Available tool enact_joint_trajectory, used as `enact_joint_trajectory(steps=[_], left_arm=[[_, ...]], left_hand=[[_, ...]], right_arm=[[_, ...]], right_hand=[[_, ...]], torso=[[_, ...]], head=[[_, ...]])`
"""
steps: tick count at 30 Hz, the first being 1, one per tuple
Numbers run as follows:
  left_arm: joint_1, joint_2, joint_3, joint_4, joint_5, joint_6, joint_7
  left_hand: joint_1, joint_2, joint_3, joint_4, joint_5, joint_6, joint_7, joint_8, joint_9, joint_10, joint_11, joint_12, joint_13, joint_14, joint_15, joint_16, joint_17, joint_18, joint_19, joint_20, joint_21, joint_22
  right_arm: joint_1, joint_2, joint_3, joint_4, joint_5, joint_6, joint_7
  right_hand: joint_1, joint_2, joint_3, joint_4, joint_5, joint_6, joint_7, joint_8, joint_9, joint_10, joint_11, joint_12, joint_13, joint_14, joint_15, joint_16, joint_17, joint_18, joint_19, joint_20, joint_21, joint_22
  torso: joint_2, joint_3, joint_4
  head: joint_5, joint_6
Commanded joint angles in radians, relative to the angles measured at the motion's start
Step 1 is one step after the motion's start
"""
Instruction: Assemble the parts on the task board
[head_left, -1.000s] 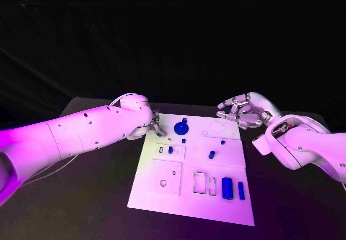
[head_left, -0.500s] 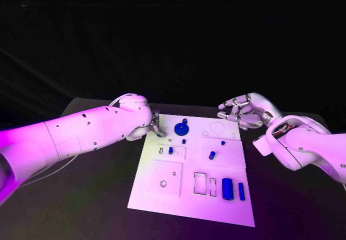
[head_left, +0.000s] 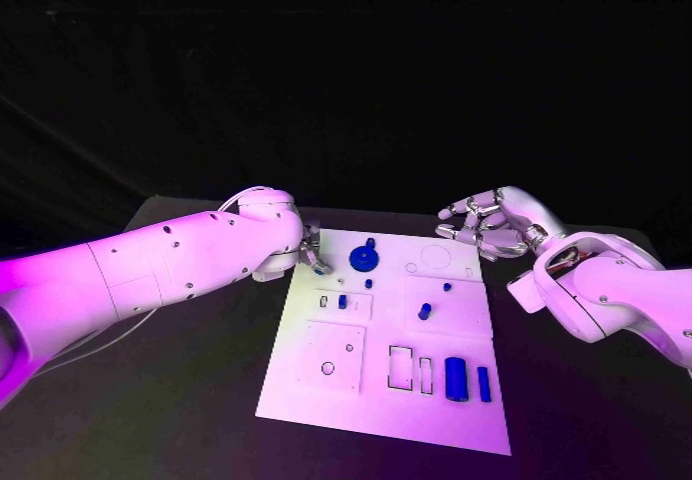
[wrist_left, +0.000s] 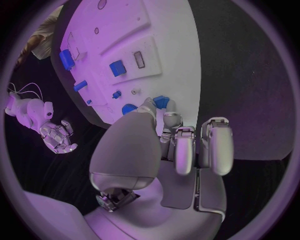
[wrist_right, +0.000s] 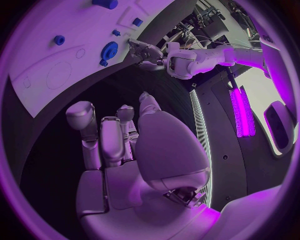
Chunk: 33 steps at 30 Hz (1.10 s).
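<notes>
task board (head_left: 378, 400): white plate lying lengthwise from you, near edge toward you, far edge between the two hands. Its recesses and blue parts run down the middle.
left hand (head_left: 309, 258): at the board's far-left edge, fingertips down just beside the blue gear. You can take it as the nearer hand for the next move. The left wrist view shows its fingers (wrist_left: 187, 150) curled in with the tips close to a small blue piece (wrist_left: 161, 101) at the board edge; whether it is pinched or only touched I cannot tell.
right hand (head_left: 490, 224): off the board's far-right corner, raised, fingers apart and loosely bent, nothing in it. Well apart from the gear.
blue gear (head_left: 364, 258): round toothed part on the far-left of the board, lying to the right of the left hand, close by. A small blue peg (head_left: 371, 241) sits just beyond it.
long blue block (head_left: 456, 377): near-right of the board, long axis running near to far, a thinner blue bar (head_left: 483, 383) just to its right.
short blue pins (head_left: 424, 310): mid-board, one tilted; another small one (head_left: 342, 300) sits in the left recess row.
obstruction: judged slight; nothing stands between the left hand and the gear, only the peg close behind it.
</notes>
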Motion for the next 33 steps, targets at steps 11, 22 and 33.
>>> enact_joint_trajectory(steps=[11,22,33], left_arm=[[-0.016,-0.012,-0.011,-0.008,0.045,0.076,-0.025],[-0.015,-0.021,-0.01,-0.003,0.047,0.09,-0.024],[-0.015,-0.026,-0.01,-0.005,0.062,0.086,-0.021]], left_hand=[[-0.023,-0.053,0.251,-0.133,0.068,-0.004,0.014,-0.019,-0.023,-0.014,0.011,-0.012,-0.006,0.105,0.011,0.007,0.263,0.002,0.011,0.008,-0.007,0.112],[-0.075,-0.105,0.476,-0.19,0.185,0.001,0.025,-0.027,-0.048,-0.018,0.022,-0.012,-0.008,0.105,0.022,0.007,0.263,0.003,0.009,0.019,-0.007,0.113],[-0.092,-0.11,0.516,-0.222,0.183,0.002,0.026,-0.025,-0.052,-0.014,0.022,-0.007,-0.003,0.105,0.023,0.007,0.263,0.003,0.009,0.02,-0.007,0.113]], right_arm=[[-0.001,0.004,0.0,-0.006,-0.003,0.011,0.006],[-0.001,0.005,0.0,-0.009,-0.001,0.012,0.006],[-0.001,-0.001,0.0,-0.009,-0.001,0.013,0.005]], right_hand=[[-0.009,0.016,-0.008,0.005,0.006,-0.009,0.0,0.005,0.002,-0.003,-0.003,0.005,-0.002,0.001,0.0,-0.005,0.0,0.019,0.006,-0.002,-0.007,-0.001],[-0.011,0.017,-0.009,0.005,0.006,-0.009,0.0,0.005,0.002,-0.003,-0.002,0.005,-0.002,0.001,0.0,-0.005,0.0,0.019,0.007,-0.002,-0.007,-0.001],[-0.012,0.018,-0.009,0.005,0.006,-0.009,0.0,0.005,0.002,-0.002,-0.002,0.007,-0.001,0.001,0.0,-0.005,0.0,0.019,0.007,-0.002,-0.007,-0.001]], torso=[[0.001,-0.0002,-0.0002],[0.0,0.0001,0.0004],[0.001,0.0001,-0.0002]], head=[[0.0,0.001],[0.001,0.002],[0.002,0.003]])
